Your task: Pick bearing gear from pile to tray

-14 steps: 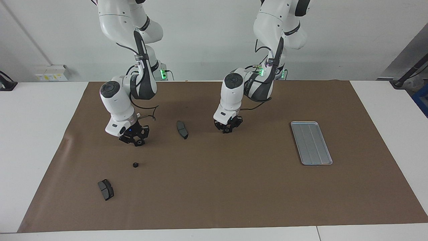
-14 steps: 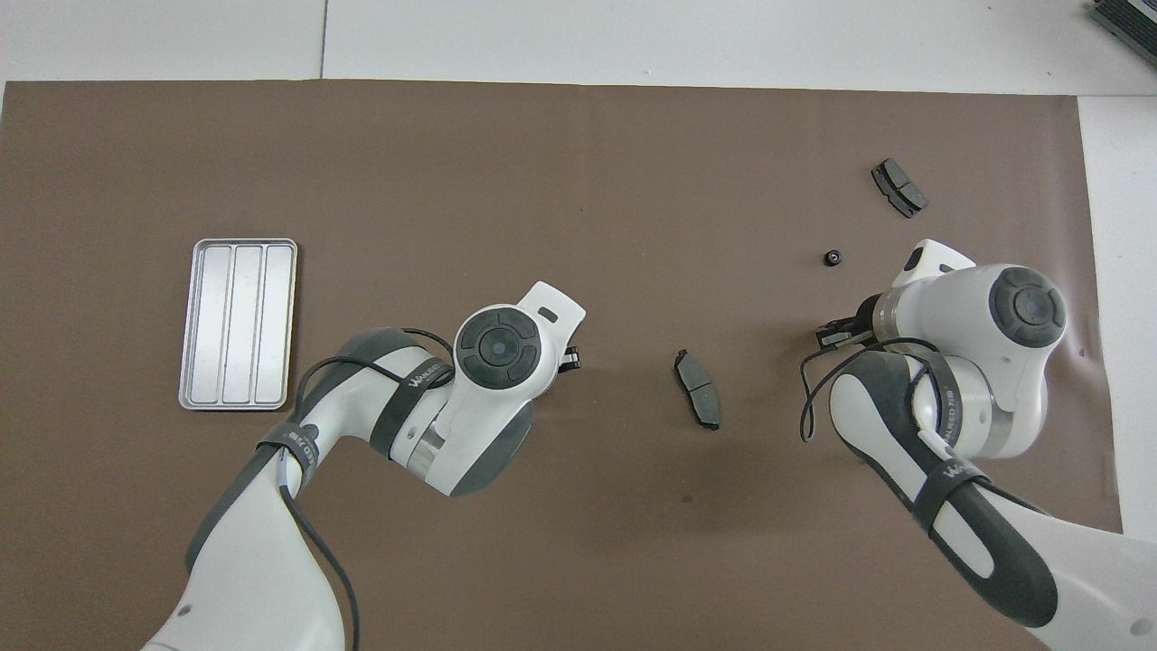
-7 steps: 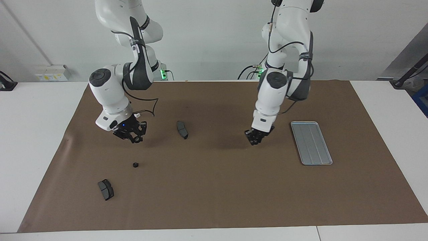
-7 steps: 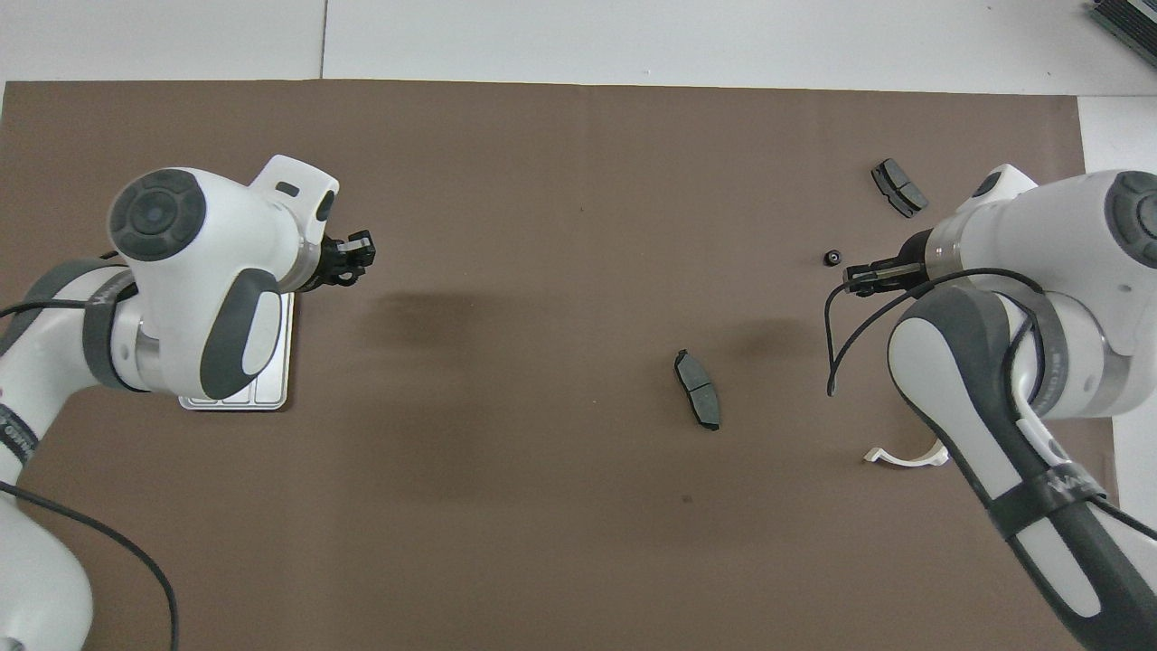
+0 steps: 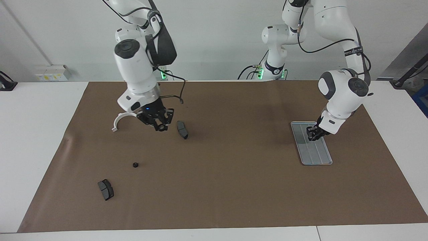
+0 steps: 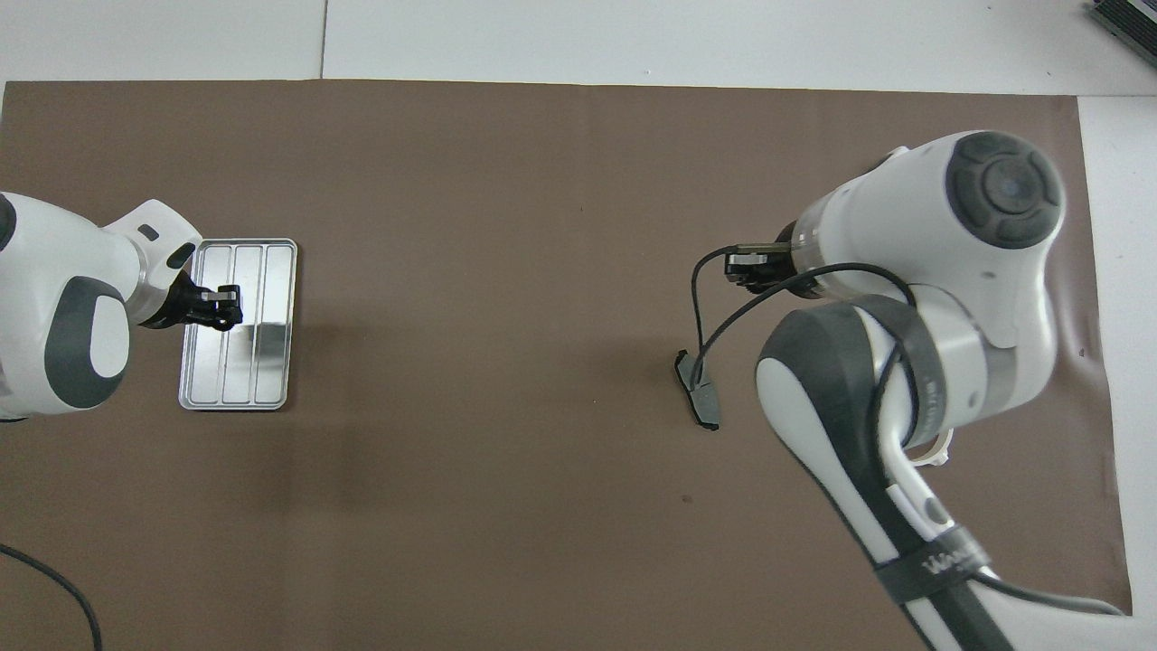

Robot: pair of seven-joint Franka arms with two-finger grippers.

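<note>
The small black round piece [image 5: 135,165] lies on the brown mat [image 5: 217,187] toward the right arm's end of the counter [image 5: 36,134], with nothing touching it. A dark grey brake-pad-shaped piece [image 5: 105,189] lies near it, farther from the robots. A white plastic half-ring [image 5: 119,119] lies nearer to the robots than the round piece. A second dark grey pad-shaped piece [image 5: 182,129] rests more toward the middle of the mat. These scattered parts lie well apart from one another.

The right gripper [image 5: 161,126] hangs over the mat between the half-ring and the second pad-shaped piece, just beside that piece. Its fingers are partly open, but I cannot tell whether they grip anything.

The flat rectangular silver-grey metal tray [image 5: 312,157] sits toward the left arm's end of the mat, well apart from the parts. The left gripper [image 5: 314,134] is low over the tray, pointing down at its grooved floor. Its fingers cannot be made out as open or closed, and no part shows between them.
</note>
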